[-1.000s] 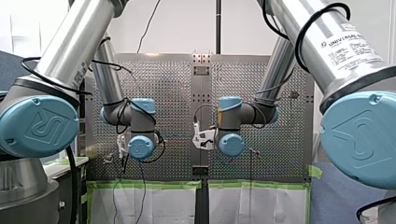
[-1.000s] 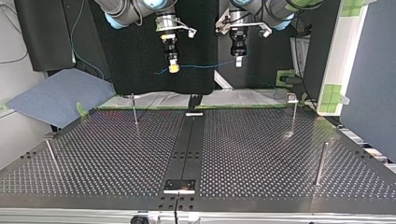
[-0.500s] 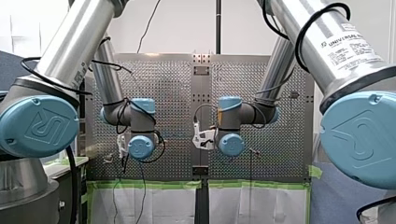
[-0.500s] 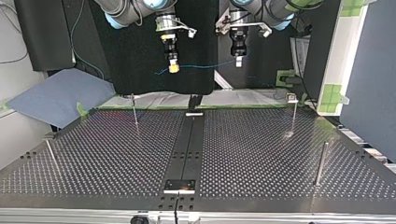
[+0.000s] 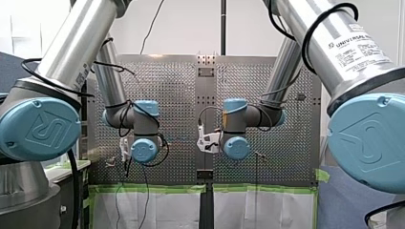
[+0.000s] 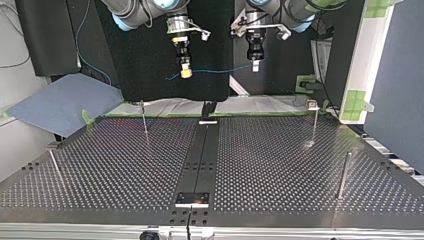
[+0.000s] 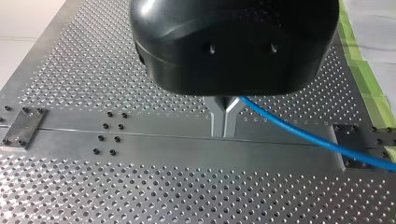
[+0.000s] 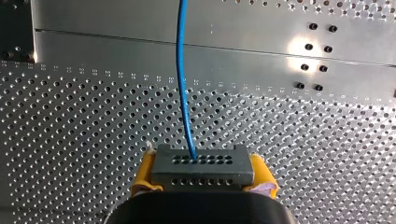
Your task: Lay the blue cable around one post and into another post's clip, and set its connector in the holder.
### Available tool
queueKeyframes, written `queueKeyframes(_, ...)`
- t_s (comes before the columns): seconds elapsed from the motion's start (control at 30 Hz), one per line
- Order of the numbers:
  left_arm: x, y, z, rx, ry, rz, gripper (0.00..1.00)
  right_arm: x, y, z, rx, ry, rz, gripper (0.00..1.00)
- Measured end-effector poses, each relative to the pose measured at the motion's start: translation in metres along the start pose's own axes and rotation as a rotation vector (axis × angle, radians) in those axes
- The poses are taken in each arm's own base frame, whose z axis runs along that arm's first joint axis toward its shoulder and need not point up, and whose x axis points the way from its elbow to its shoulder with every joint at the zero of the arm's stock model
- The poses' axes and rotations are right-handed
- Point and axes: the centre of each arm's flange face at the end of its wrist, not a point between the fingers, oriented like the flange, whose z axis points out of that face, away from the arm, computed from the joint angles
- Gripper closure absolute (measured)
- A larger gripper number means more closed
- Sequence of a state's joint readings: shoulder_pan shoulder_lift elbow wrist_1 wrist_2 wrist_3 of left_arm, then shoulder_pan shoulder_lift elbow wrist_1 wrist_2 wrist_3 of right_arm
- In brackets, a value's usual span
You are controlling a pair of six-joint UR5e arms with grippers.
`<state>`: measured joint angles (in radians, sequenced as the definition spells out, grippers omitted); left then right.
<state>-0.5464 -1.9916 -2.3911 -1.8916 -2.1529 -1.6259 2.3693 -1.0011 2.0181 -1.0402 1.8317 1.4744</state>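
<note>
Thin blue cable (image 8: 183,70) exits boxy grey holed connector (image 8: 202,165); right gripper (image 8: 204,173) clamps it, yellow pads (image 8: 145,173). Left gripper (image 7: 225,119), metal fingers (image 7: 217,122), pinches cable above perforated table (image 7: 116,196).

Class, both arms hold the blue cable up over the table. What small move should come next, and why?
Probably lower both arms together towards the table. The right end effector grips the connector, the left end effector pinches the cable, and the stretch between them hangs in the air, touching no post, so routing cannot start from this height.
</note>
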Motion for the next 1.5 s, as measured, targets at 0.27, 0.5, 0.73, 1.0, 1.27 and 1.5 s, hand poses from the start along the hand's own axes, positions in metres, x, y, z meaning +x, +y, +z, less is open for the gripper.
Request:
queueKeyframes(0.27,0.000,0.000,0.000,0.000,0.000,0.000,1.00,0.000,0.000,0.000,0.000,0.000,0.000,1.00)
queueKeyframes(0.5,0.000,0.000,0.000,0.000,0.000,0.000,1.00,0.000,0.000,0.000,0.000,0.000,0.000,1.00)
queueKeyframes(0.73,0.000,0.000,0.000,0.000,0.000,0.000,1.00,0.000,0.000,0.000,0.000,0.000,0.000,1.00)
queueKeyframes(1.0,0.000,0.000,0.000,0.000,0.000,0.000,1.00,0.000,0.000,0.000,0.000,0.000,0.000,1.00)
queueKeyframes(1.27,0.000,0.001,0.001,-0.005,-0.001,-0.001,1.00,0.000,0.000,0.000,0.000,0.004,0.001,1.00)
queueKeyframes(1.5,0.000,0.002,0.002,-0.007,-0.002,-0.001,1.00,-0.013,0.005,0.005,-0.016,-0.024,-0.006,1.00)
